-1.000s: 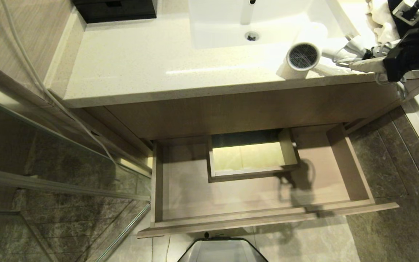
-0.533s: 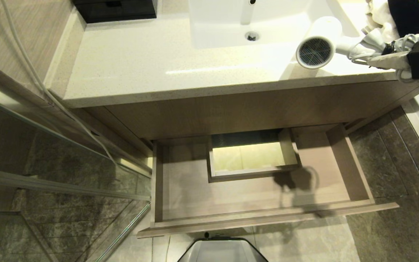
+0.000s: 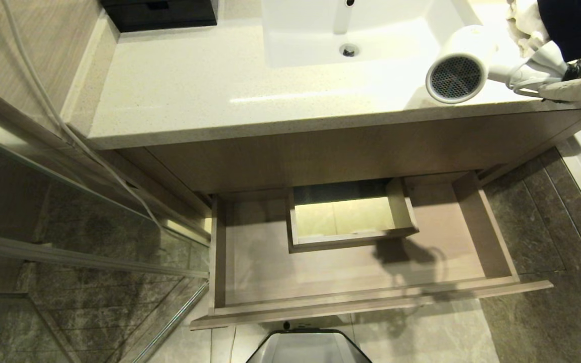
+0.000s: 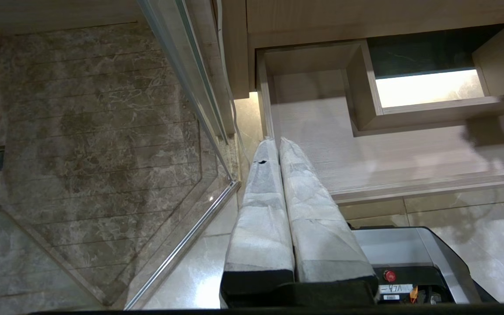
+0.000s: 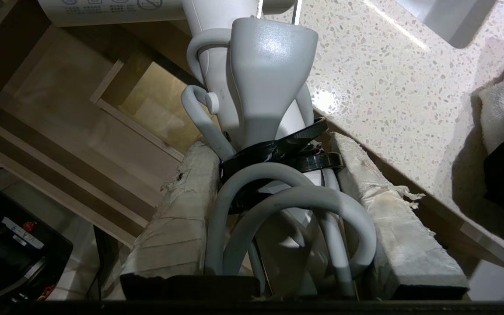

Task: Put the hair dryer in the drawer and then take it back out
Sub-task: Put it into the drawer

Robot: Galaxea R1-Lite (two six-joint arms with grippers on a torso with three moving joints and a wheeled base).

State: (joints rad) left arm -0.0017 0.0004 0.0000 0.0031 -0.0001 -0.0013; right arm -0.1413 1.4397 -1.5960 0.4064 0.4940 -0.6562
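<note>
The hair dryer (image 3: 456,70) is white with a round dark mesh grille that faces me. It hangs over the front right edge of the countertop (image 3: 194,85). My right gripper (image 3: 568,91) is shut on its folded handle and bundled cord (image 5: 287,205), with a wrapped finger on each side. In the right wrist view the gripper (image 5: 271,146) clamps the hair dryer's handle (image 5: 269,70). Below, the drawer (image 3: 371,301) stands pulled out and holds nothing, with a boxed cut-out (image 3: 351,241) at its back. My left gripper (image 4: 276,142) is shut and hangs near the drawer's left side.
A white sink (image 3: 396,30) is set in the countertop, with a white towel (image 3: 522,25) at the far right and a black box (image 3: 159,12) at the back left. A glass shower partition (image 3: 94,252) stands on the left. My base (image 3: 308,348) is just before the drawer front.
The right gripper has carried the hair dryer to the right and higher over the counter edge. Its shadow in the drawer has shifted. The left arm has kept still.
</note>
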